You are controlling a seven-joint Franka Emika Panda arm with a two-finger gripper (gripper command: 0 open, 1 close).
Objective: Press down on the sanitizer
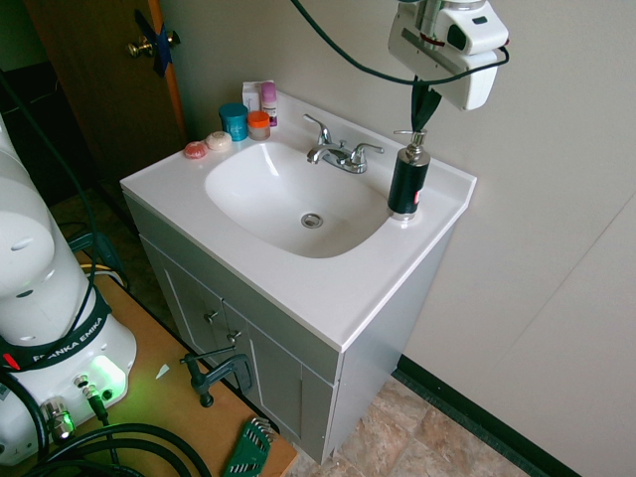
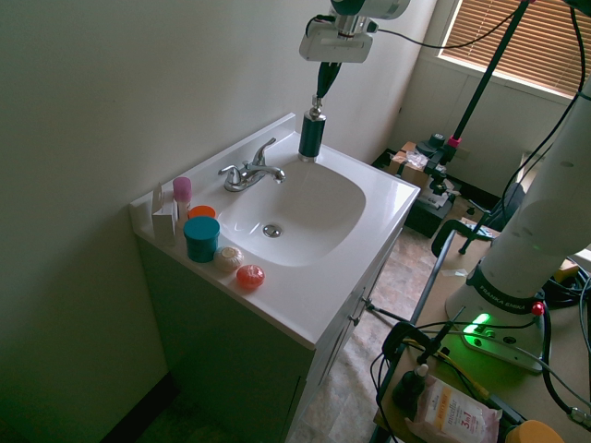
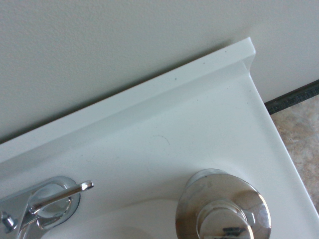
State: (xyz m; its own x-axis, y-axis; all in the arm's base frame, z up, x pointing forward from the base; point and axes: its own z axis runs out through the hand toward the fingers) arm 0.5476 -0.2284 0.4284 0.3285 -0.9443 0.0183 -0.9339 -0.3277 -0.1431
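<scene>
Bathroom vanity top (image 1: 328, 298): sanitizer (image 1: 407, 177) stands at its back corner; closed gripper (image 1: 424, 112) resting on the pump, holding it pressed down.

White counter (image 1: 328, 298) with a moulded basin, chrome faucet (image 1: 338, 152) at the back edge. Black sanitizer (image 1: 408, 179) stands on the corner beside the faucet. Opposite corner: teal jar (image 1: 235, 121), orange jar (image 1: 259, 124), pink-capped bottle (image 1: 268, 102), two round soaps (image 1: 207, 145).
</scene>
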